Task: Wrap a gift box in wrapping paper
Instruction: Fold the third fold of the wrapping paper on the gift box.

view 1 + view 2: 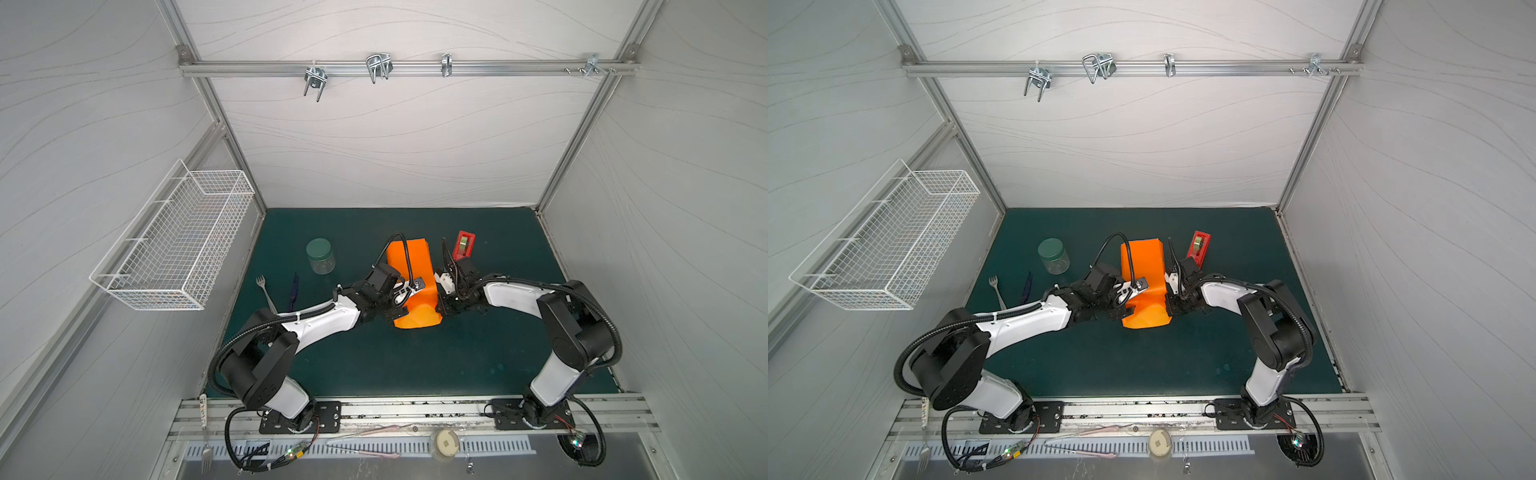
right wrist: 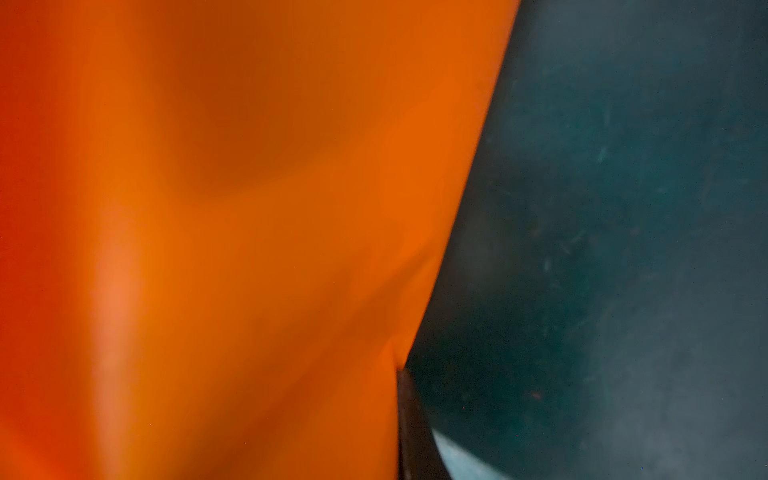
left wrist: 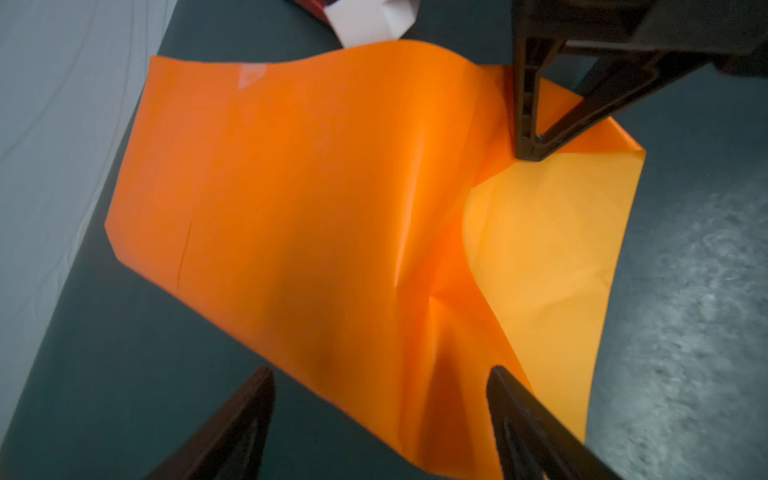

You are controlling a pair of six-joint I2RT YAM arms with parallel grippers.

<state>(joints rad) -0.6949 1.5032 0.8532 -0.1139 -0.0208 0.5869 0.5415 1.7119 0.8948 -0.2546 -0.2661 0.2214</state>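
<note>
The orange wrapping paper (image 1: 409, 257) (image 1: 1142, 257) lies folded into a long hump in the middle of the green mat. The gift box is hidden under it. My left gripper (image 1: 397, 311) (image 1: 1119, 311) is at the paper's left side, low by its near end. In the left wrist view its jaws (image 3: 380, 370) are open, and the paper (image 3: 291, 187) spreads out beyond the fingertips. My right gripper (image 1: 440, 305) (image 3: 528, 154) is at the right side, shut on the paper's edge. The right wrist view shows the paper (image 2: 208, 208) close up beside one dark finger (image 2: 409, 415).
A red tape dispenser (image 1: 465, 245) stands just behind the right gripper. A jar with a green lid (image 1: 320, 255), a fork (image 1: 266, 291) and a dark blue tool (image 1: 295, 289) lie to the left. A white wire basket (image 1: 174, 237) hangs on the left wall.
</note>
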